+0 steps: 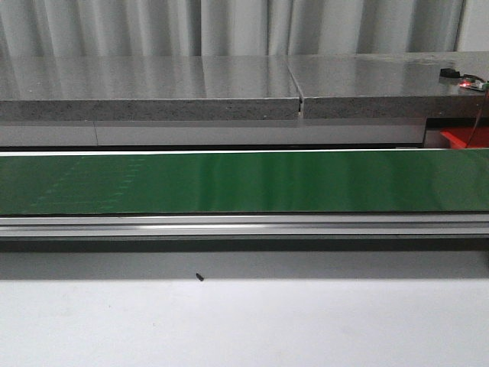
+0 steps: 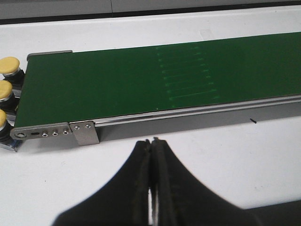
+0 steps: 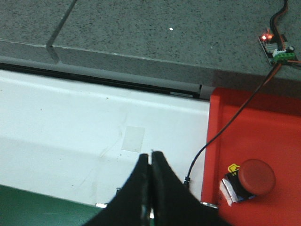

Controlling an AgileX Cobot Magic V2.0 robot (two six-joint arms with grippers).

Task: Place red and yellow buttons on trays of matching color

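Beside the green conveyor belt [image 2: 141, 84], at about ten o'clock from the clenched, empty left gripper [image 2: 152, 141], sit three yellow buttons [image 2: 9, 65], while the right gripper [image 3: 150, 157], likewise clenched, hovers near a red button [image 3: 254, 178] already on the red tray [image 3: 263, 122].

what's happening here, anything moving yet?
Nothing is being handled. Both grippers, left and right, are shut and empty. The green conveyor belt carries no buttons. A red button already sits on the red tray, and three yellow buttons sit at the belt's end in the left wrist view.
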